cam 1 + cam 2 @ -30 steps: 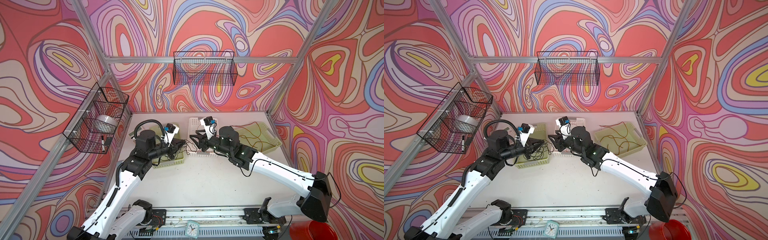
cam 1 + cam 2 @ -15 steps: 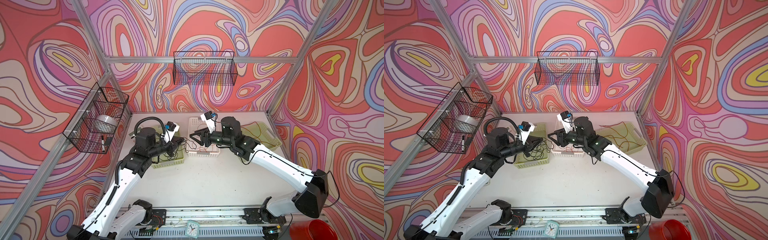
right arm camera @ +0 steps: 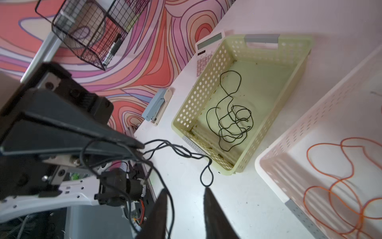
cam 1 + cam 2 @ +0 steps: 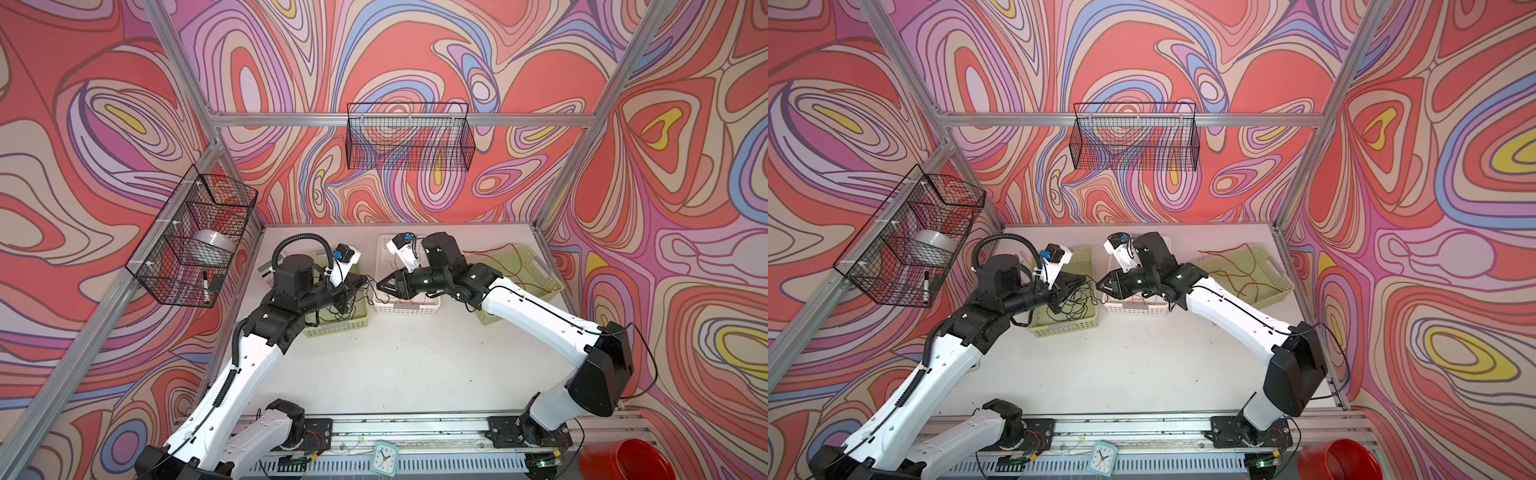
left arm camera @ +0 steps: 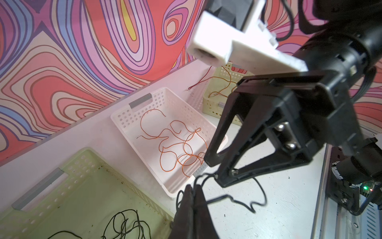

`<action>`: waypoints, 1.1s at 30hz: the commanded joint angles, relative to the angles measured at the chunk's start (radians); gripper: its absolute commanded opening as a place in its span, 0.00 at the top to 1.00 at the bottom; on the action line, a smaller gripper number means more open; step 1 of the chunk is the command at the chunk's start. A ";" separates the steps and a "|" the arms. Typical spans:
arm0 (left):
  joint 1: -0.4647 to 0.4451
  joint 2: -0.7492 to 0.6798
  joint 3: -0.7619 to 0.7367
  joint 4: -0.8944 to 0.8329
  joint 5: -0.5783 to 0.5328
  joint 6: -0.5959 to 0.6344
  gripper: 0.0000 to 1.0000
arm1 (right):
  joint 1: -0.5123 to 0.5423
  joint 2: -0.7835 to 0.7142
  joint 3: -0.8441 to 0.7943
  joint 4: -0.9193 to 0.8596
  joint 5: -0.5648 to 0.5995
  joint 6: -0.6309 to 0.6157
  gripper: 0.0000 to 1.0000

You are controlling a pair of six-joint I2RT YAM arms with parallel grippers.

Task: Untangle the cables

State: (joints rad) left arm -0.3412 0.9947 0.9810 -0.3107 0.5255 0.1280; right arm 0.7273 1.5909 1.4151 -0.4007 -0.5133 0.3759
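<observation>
**Two grippers close in on one black cable**

Two arms meet in mid-air above the gap between the baskets. The left gripper [image 5: 193,189] is clamped on a twisted black cable [image 3: 182,152]. The right gripper [image 3: 185,189] has its jaws narrowly parted, with the cable's hanging loop at one fingertip and not visibly pinched. Orange cables [image 5: 182,144] lie in the white basket [image 5: 128,119], and a black tangle [image 3: 233,124] lies in the green basket [image 3: 198,99]. Closing beside the thin loop would miss it. Pulling on twisted strands could tighten the snarl.

White links [image 4: 257,365], black joints [image 4: 600,374], black left hand [image 5: 193,188], right hand [image 3: 185,191]
</observation>
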 commanded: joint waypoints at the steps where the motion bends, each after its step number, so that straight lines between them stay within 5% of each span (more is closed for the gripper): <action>1: -0.006 0.007 0.022 -0.002 -0.012 0.024 1.00 | 0.001 0.011 0.027 -0.037 -0.014 -0.005 0.79; 6: -0.012 0.006 0.009 0.020 -0.019 0.011 1.00 | 0.000 0.023 0.033 0.014 -0.007 0.038 1.00; 12: -0.012 -0.059 -0.064 0.039 -0.080 -0.052 0.99 | -0.046 -0.054 -0.024 -0.024 0.488 0.175 1.00; 21: -0.012 -0.231 -0.198 -0.013 -0.253 -0.113 0.95 | -0.093 -0.125 -0.038 0.046 0.807 0.210 1.00; 23: -0.012 -0.249 -0.209 -0.043 -0.267 -0.116 0.90 | -0.094 -0.112 -0.025 0.102 0.768 0.175 1.00; 27: -0.012 -0.243 -0.213 -0.079 -0.204 -0.127 0.49 | -0.082 -0.057 0.022 0.213 0.573 0.079 1.00; 33: -0.012 -0.206 -0.147 -0.002 -0.186 -0.139 0.29 | -0.057 0.007 0.121 0.155 0.364 -0.054 1.00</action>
State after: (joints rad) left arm -0.3561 0.7654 0.7799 -0.3424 0.3389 0.0048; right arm 0.6506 1.5814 1.4956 -0.2352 -0.0589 0.4191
